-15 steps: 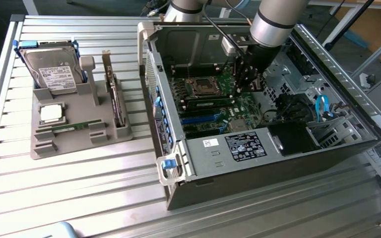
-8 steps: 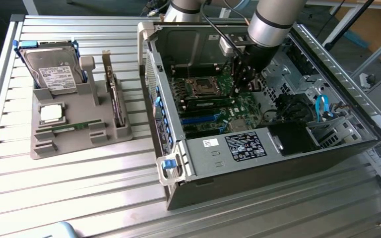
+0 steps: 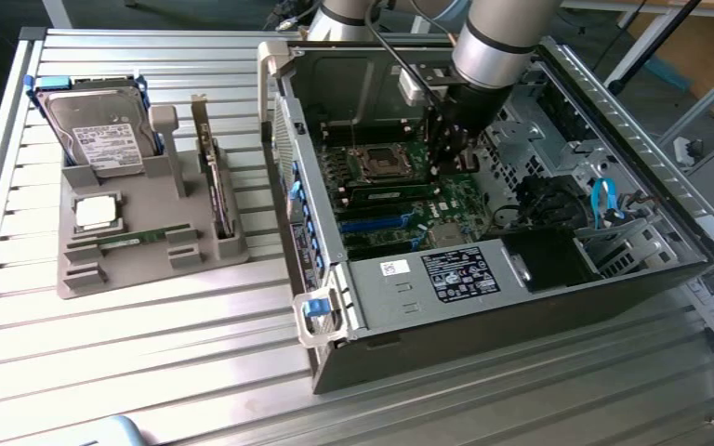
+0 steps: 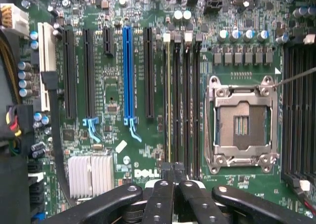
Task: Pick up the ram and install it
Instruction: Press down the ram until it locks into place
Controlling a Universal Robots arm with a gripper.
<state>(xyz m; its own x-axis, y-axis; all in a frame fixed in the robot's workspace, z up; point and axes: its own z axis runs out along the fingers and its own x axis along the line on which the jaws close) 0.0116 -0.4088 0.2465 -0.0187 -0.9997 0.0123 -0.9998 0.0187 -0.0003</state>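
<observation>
Currently we see the gripper (image 4: pixel 174 177) inside the open computer case (image 3: pixel 456 307), directly above the motherboard (image 4: pixel 113 81), fingers closed together beside the memory slots (image 4: pixel 181 100) next to the CPU socket (image 4: pixel 242 123). One ram (image 3: pixel 137 239) stick lies on the grey holder tray (image 3: pixel 146 265) beside the case.

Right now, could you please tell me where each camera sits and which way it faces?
Exterior view: off the arm, above the slatted metal table, looking down at the open black computer case; the grey robot arm reaches in.
Wrist view: on the wrist, facing the green motherboard; the shut black claw shows.
Shared: the motherboard and its silver processor socket.
</observation>
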